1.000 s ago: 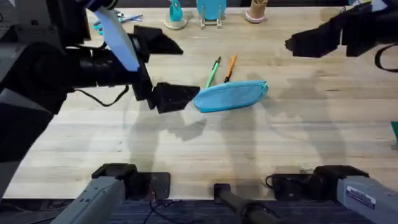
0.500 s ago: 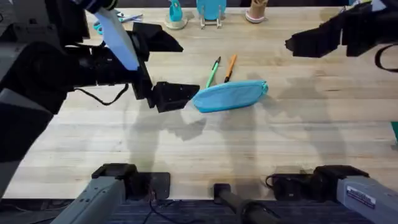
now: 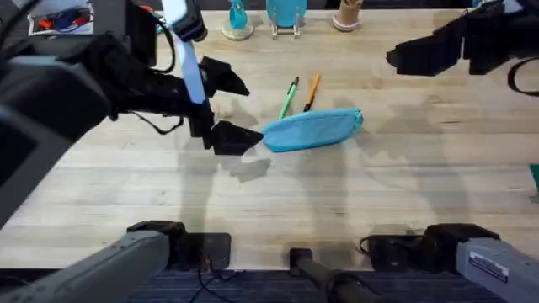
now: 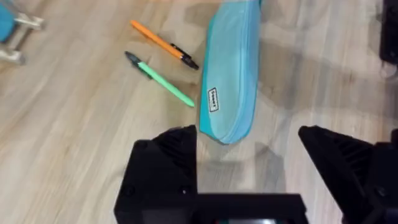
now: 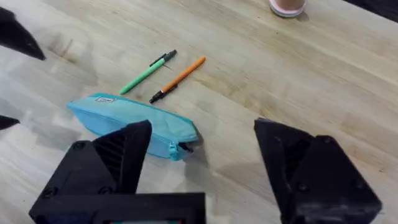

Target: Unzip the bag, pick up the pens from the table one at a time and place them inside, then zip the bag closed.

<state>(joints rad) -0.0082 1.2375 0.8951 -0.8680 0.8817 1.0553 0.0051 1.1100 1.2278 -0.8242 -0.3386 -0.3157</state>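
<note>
Both tools wide open, empty, L tool (image 3: 221, 109) by bag (image 3: 312, 130) end, R wrist cam: zip pull.

Bag (image 3: 312, 130) matt cloth; table (image 3: 404, 185) pale grained wood.

wooden table (image 3: 379, 194), blue bag (image 3: 312, 130), green pen (image 3: 289, 97), orange pen (image 3: 312, 91)

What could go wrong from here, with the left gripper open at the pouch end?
1. The left gripper is open beside the bag, not on it. The loose bag may slide on the table if pushed.
2. The green pen and orange pen lie just beside the bag; a shifting bag could knock them.
3. The zipper pull sits at the bag's far end, nearer the open right gripper; the left may pinch fabric instead.
</note>
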